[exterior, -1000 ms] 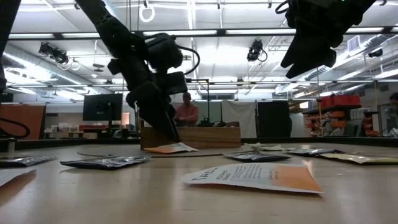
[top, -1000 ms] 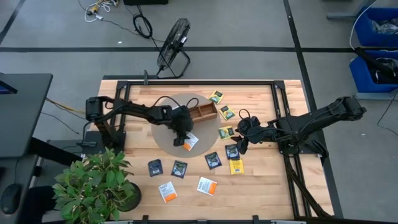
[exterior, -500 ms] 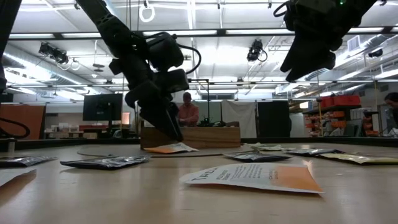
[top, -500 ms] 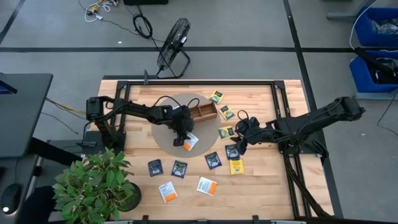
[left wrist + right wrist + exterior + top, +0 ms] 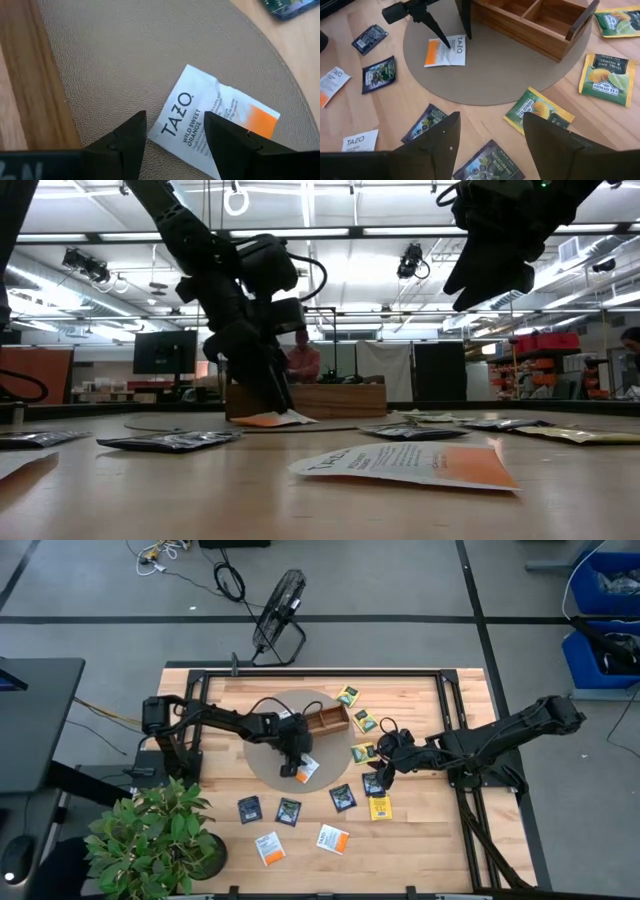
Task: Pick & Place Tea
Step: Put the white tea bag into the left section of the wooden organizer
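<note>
While angled down, left pincer (image 5: 291, 768) straddles the white-orange tea packet (image 5: 306, 768).

- In the high view my left gripper (image 5: 296, 766) covers part of the white-and-orange packet (image 5: 306, 769) on the round mat (image 5: 262, 762), so I cannot tell there whether my fingertips touch it.
- My left wrist view cuts the wooden tray (image 5: 14, 75) down to a strip at the picture's edge; its compartments are out of sight.
- A dark packet (image 5: 287, 7) is clipped by that picture's corner, its print unreadable.
- In my right wrist view the wooden tray's far end runs off the edge.
- From the low view, the flat packets (image 5: 170, 441) show only edge-on; their colours mostly show, but their labels are mostly unreadable.
- In the low view the person (image 5: 300, 360) behind the tray is half hidden by it.
</note>
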Controlling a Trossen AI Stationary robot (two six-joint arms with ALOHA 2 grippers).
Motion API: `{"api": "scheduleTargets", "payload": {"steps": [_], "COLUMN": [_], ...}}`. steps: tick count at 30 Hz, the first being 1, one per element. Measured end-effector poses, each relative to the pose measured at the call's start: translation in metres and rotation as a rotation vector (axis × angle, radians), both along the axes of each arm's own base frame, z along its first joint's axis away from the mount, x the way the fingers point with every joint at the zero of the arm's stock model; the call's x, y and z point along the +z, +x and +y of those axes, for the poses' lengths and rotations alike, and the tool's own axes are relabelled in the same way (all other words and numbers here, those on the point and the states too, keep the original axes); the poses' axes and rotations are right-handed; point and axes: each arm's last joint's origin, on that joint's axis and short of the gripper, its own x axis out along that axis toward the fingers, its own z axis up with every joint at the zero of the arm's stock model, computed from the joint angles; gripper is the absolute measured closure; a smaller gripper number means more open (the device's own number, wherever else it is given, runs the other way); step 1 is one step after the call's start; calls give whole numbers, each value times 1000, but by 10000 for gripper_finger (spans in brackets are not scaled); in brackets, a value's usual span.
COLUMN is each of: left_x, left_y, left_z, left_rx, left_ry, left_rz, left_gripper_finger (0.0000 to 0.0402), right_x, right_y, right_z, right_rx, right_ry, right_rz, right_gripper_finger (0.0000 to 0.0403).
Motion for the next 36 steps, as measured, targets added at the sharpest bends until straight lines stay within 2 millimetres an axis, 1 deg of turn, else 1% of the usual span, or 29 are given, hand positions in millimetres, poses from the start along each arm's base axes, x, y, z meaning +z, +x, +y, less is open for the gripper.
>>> {"api": "scheduleTargets", "payload": {"steps": [6, 9, 12, 15, 21, 25, 33, 36], "left_x": [5, 4, 2, 0, -10, -9, 1, 6], "left_y": [5, 2, 0, -2, 1, 4, 14, 18], "left_z": [2, 0, -3, -3, -4, -8, -6, -5], "left_rx": [-5, -49, -79, -79, -82, -91, -64, -48], "left_ry": [14, 34, -5, -14, -5, 9, 31, 25], "left_rz": [-11, 16, 41, 69, 92, 93, 95, 88], "left_gripper_finger": [199, 214, 232, 245, 267, 297, 391, 396], "right_x": [0, 0, 0, 0, 0, -1, -1, -1], "right_y": [0, 0, 0, 0, 0, -1, -1, -2], "right_z": [0, 0, 0, 0, -1, -1, -1, -2], "right_rx": [0, -1, -1, -1, 0, -1, 1, 3], "right_ry": [0, -2, -2, -2, -7, -8, -14, -35], "right_rz": [0, 0, 0, 0, 8, 13, 21, 27], "right_gripper_finger": [179, 179, 179, 179, 179, 179, 179, 179]}}
